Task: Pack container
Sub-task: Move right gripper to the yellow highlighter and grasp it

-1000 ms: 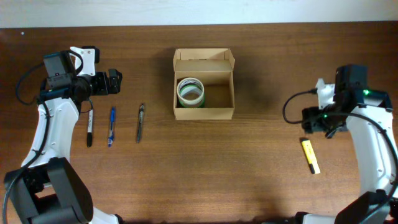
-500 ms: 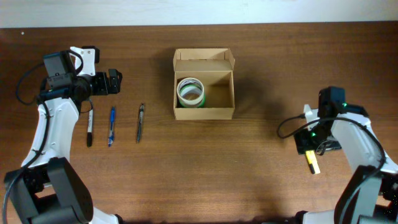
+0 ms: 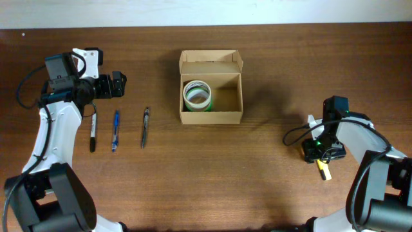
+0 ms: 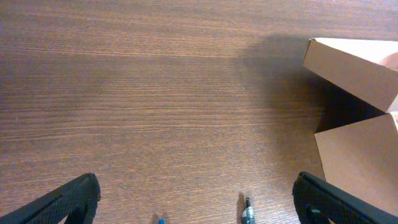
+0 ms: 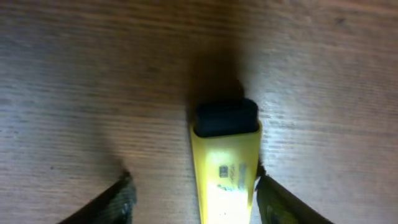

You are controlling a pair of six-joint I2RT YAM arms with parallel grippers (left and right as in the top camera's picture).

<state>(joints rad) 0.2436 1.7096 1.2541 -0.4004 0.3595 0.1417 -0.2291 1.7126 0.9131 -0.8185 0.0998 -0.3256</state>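
The container (image 3: 211,111) is a tan cardboard box with its lid flap open at the back, in the middle of the table. A green-and-white tape roll (image 3: 197,95) lies inside it at the left. A yellow highlighter (image 3: 324,170) with a black cap lies at the right. My right gripper (image 3: 324,153) is down over it. In the right wrist view the open fingers (image 5: 193,186) straddle the highlighter (image 5: 227,174), the right finger close against it. My left gripper (image 3: 116,84) is open and empty at the far left; its wrist view (image 4: 196,199) shows the box corner (image 4: 351,62).
A black marker (image 3: 93,132), a blue pen (image 3: 115,131) and a grey pen (image 3: 145,127) lie side by side on the left of the wooden table (image 3: 257,180). The grey pen's tip (image 4: 247,213) shows between the left fingers.
My right arm has swung toward the front and come down over the yellow highlighter, its fingers now on either side of it. The left arm has not moved.
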